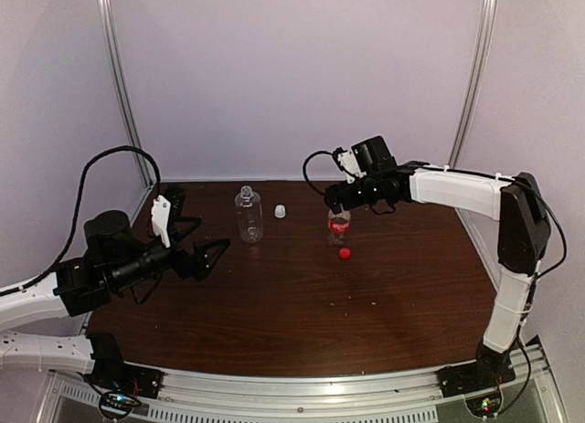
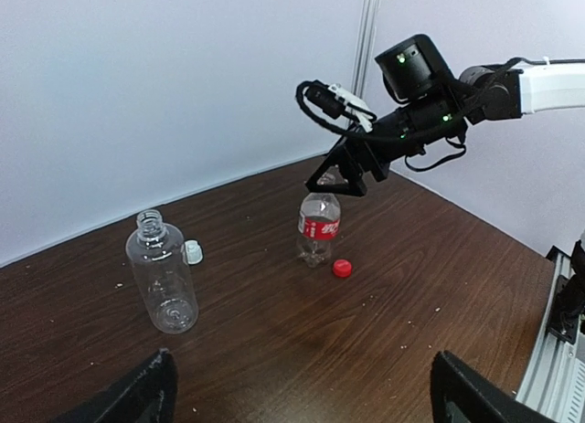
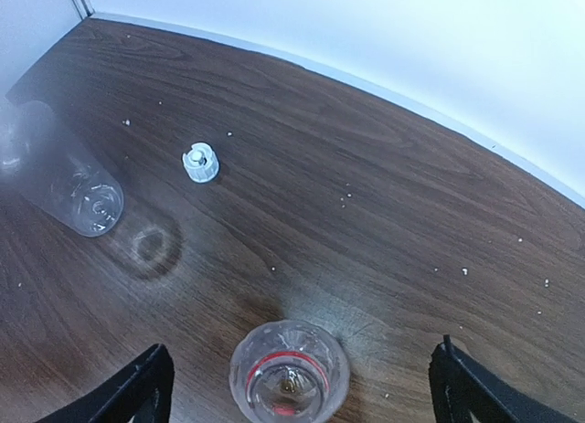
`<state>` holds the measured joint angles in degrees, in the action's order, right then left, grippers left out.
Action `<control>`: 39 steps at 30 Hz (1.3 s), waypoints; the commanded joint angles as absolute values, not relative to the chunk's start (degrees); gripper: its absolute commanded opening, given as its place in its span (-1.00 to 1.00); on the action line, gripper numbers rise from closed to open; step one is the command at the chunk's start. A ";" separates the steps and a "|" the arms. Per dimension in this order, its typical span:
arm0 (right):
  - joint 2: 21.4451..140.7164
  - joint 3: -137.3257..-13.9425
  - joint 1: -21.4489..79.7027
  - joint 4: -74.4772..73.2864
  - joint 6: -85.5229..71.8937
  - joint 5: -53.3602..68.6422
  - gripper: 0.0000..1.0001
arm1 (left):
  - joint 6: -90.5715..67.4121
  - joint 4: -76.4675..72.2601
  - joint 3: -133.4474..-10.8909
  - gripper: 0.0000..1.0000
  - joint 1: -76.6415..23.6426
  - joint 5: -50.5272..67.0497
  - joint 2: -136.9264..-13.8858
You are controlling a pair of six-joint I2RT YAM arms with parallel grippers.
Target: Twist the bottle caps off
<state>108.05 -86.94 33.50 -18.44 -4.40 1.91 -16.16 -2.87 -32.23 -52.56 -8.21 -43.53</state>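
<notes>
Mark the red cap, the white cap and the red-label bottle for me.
red cap (image 2: 342, 268), left wrist view, its top face
white cap (image 3: 200, 162), right wrist view, its middle
red-label bottle (image 2: 318, 227), left wrist view, on the red label

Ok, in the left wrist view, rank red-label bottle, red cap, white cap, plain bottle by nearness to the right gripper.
1. Red-label bottle, beneath the right gripper.
2. Red cap, by its base.
3. White cap, further left.
4. Plain bottle, leftmost.
</notes>
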 commanded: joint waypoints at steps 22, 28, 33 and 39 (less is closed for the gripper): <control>69.10 -62.68 31.99 -17.14 -12.09 -4.74 1.00 | -17.17 9.61 -40.16 0.95 -40.26 -19.13 -45.78; 59.07 -55.05 31.96 -14.89 -10.66 -7.00 1.00 | -14.13 13.73 -43.75 0.95 -38.89 -17.86 -44.16; 53.93 -51.77 31.93 -14.88 -8.92 -7.73 1.00 | -12.11 14.86 -44.99 0.95 -38.39 -15.74 -42.98; 51.78 -49.93 31.99 -15.58 -7.42 -8.46 1.00 | -11.35 12.49 -41.82 0.95 -38.03 -14.76 -39.87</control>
<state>52.99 -51.40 32.32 -15.99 -8.99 -6.46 -12.86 15.00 -43.55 -38.59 -16.38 -42.13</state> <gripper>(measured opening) 0.997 0.976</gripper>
